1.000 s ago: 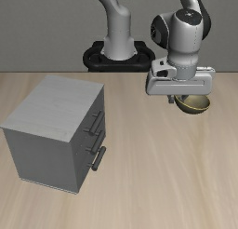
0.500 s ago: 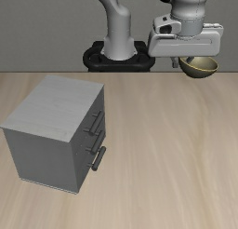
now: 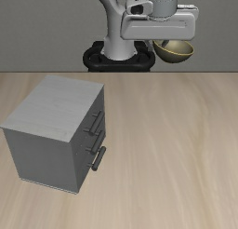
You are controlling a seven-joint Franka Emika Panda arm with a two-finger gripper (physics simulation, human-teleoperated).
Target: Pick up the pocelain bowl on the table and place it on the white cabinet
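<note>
The porcelain bowl (image 3: 174,51), olive-gold and rounded, hangs in the air high above the wooden table, near the top of the exterior view. It sits directly under my gripper (image 3: 167,43), whose pale grey body spans above it. The bowl hangs tilted, held at its rim, and the gripper is shut on it. The white cabinet (image 3: 58,127) stands on the table at the exterior view's left, a grey-white box with handled drawers facing right. The bowl is well above and to the right of the cabinet's flat top.
My arm's base (image 3: 119,58) stands on a black plate at the far edge of the table (image 3: 177,149). Bare wood stretches right of and in front of the cabinet.
The gripper has lifted the bowl from near the table up into the air and carried it leftward in the exterior view. The cabinet has not moved.
</note>
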